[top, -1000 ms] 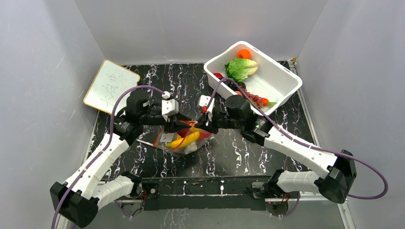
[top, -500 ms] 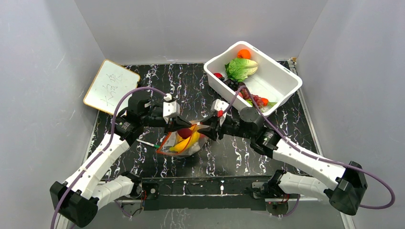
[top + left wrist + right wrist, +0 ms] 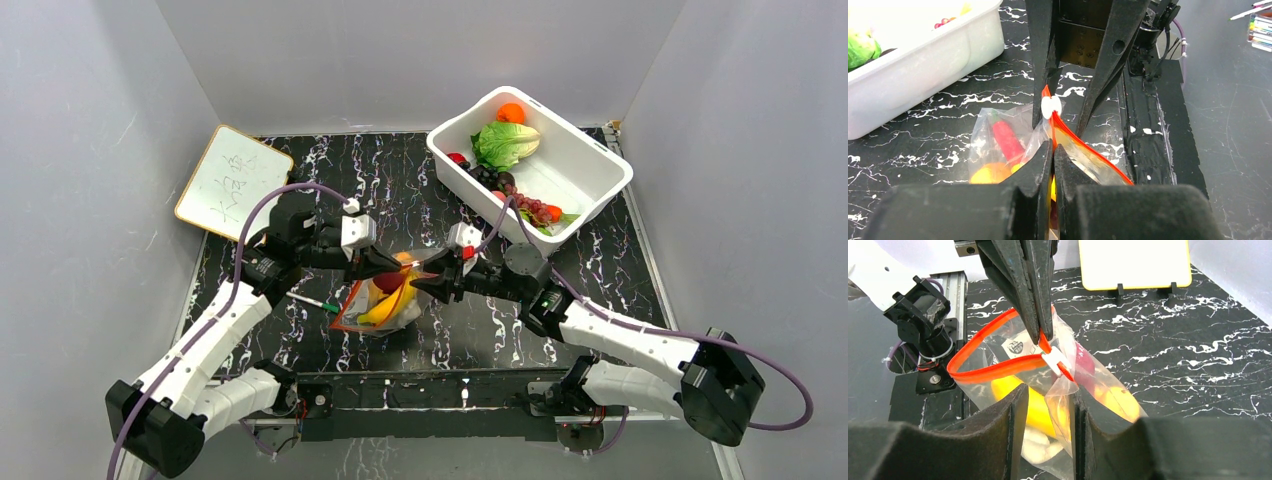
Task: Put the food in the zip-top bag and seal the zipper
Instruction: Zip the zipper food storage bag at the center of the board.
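The right arm has drawn in toward its base since half a second ago, and the bag point(image 3: 385, 305) now looks narrower, with its mouth turned up. It is over the counter point(image 3: 480, 320), well apart from the white tub point(image 3: 598, 203), on the tub's near-left side. Yellow, purple and white food point(image 3: 1035, 410) is inside. The left end effector point(image 3: 1053, 150) is clenched on the red-orange zipper point(image 3: 983, 372). The fingers of the right end effector point(image 3: 1048, 392) stand apart, straddling the bag's film by the white slider point(image 3: 1053, 360).

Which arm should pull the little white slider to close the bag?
Probably right: the right gripper is open around the white slider, while the left gripper is pinched shut on the zipper, anchoring the bag.
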Action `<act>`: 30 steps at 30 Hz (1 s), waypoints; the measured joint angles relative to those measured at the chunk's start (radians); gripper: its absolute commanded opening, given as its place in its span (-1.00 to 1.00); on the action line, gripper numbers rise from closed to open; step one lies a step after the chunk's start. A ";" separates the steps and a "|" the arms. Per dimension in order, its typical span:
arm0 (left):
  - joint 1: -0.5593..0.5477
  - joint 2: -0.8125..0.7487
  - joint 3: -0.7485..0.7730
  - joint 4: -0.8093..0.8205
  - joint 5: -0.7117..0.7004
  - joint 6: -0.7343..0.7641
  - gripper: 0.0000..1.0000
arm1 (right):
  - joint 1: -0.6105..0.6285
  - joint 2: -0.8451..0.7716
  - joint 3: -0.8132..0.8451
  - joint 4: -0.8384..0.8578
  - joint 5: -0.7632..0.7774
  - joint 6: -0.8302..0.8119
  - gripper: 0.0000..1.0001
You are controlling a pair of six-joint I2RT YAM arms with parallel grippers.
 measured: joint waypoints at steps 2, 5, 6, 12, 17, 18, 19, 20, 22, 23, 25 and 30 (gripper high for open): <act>0.000 -0.005 -0.004 0.003 0.004 -0.004 -1.00 | 0.000 0.005 0.000 0.014 -0.010 -0.006 -0.51; 0.000 -0.020 -0.017 0.014 0.013 -0.018 -1.00 | 0.000 0.011 0.002 0.018 -0.023 -0.026 -1.00; 0.000 -0.023 -0.019 0.015 0.015 -0.024 -0.95 | 0.000 0.013 0.002 0.018 -0.026 -0.034 -1.00; 0.000 -0.028 -0.021 0.074 -0.005 -0.108 0.08 | 0.000 0.016 0.014 0.016 -0.036 -0.036 -1.00; 0.000 -0.042 -0.033 0.167 -0.021 -0.201 0.11 | 0.000 0.048 0.071 0.011 -0.035 -0.011 -1.00; 0.000 -0.045 -0.033 0.181 -0.021 -0.217 0.11 | 0.000 0.055 0.085 0.007 -0.030 -0.003 -1.00; 0.000 -0.047 -0.033 0.195 -0.021 -0.229 0.11 | 0.000 0.058 0.094 0.003 -0.026 0.003 -1.00; 0.000 -0.050 -0.033 0.205 -0.022 -0.238 0.10 | 0.000 0.063 0.106 -0.005 -0.022 0.013 -1.00; 0.000 -0.055 -0.033 0.218 -0.023 -0.249 0.10 | 0.000 0.072 0.128 -0.019 -0.011 0.032 -1.00; 0.000 -0.056 -0.033 0.219 -0.024 -0.252 0.11 | 0.000 0.078 0.139 -0.025 -0.005 0.043 -1.00; 0.000 -0.058 -0.033 0.219 -0.027 -0.256 0.11 | 0.000 0.092 0.159 -0.037 0.008 0.065 -1.00; 0.000 -0.072 -0.039 0.253 -0.066 -0.274 -0.18 | 0.000 0.130 0.191 -0.042 0.019 0.112 -1.00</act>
